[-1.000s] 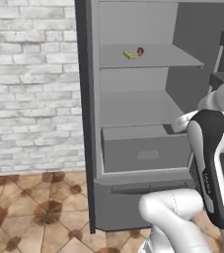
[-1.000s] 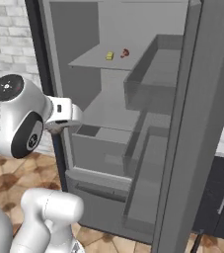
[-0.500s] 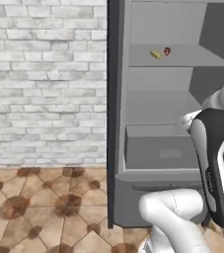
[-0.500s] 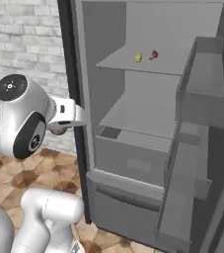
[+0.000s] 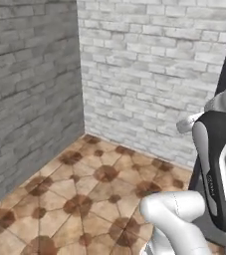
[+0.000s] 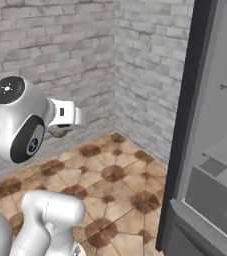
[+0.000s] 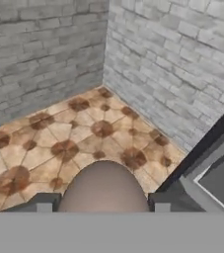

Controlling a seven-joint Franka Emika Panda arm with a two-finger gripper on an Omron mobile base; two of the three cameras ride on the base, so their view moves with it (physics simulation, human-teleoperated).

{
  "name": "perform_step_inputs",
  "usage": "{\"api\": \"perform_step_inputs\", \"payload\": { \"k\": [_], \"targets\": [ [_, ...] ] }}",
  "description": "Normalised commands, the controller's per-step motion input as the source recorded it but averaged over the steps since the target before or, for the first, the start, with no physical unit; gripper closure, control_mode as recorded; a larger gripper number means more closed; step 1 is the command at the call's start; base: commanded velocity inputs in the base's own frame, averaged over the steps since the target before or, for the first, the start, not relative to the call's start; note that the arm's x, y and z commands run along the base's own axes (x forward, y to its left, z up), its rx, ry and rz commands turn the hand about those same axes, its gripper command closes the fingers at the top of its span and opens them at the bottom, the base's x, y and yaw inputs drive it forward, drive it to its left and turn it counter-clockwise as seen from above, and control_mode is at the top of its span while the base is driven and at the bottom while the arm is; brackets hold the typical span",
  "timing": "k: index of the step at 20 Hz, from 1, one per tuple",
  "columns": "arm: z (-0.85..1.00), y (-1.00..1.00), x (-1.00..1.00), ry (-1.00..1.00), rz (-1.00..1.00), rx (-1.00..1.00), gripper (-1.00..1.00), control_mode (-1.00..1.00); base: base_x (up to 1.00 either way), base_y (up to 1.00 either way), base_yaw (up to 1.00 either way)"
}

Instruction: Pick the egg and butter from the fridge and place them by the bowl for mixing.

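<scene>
the fingers (image 7: 103,210) are clamped on the egg (image 7: 103,190), which sits rounded and greyish-brown between the two tips, over the tiled floor (image 7: 59,143). the fridge (image 6: 212,150) stands open at the right, by the brick wall (image 6: 60,50). carrying well means a steady, unchanged grip and a smooth base turn; the bowl's place cannot be told from here.

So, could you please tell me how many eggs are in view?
1. The egg sits between the finger tips of the gripper in the hand view. Others could be hidden inside the fridge, which is mostly out of frame.
</scene>
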Motion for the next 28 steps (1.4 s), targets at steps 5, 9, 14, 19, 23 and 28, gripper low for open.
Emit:
{"api": "perform_step_inputs", "payload": {
  "k": [5,9,14,19,23,28],
  "targets": [
    [0.0,0.0,0.0,0.0,0.0,0.0,1.0,1.0,-0.08,0.58,0.85],
    [0.0,0.0,0.0,0.0,0.0,0.0,1.0,1.0,0.17,0.23,0.82],
    [0.0,0.0,0.0,0.0,0.0,0.0,1.0,1.0,0.48,0.03,0.77],
    [0.0,0.0,0.0,0.0,0.0,0.0,1.0,1.0,0.46,0.0,0.83],
    [0.0,0.0,0.0,0.0,0.0,0.0,1.0,1.0,0.21,0.0,0.88],
    [0.0,0.0,0.0,0.0,0.0,0.0,1.0,1.0,0.14,0.0,0.9]
  ]
}}
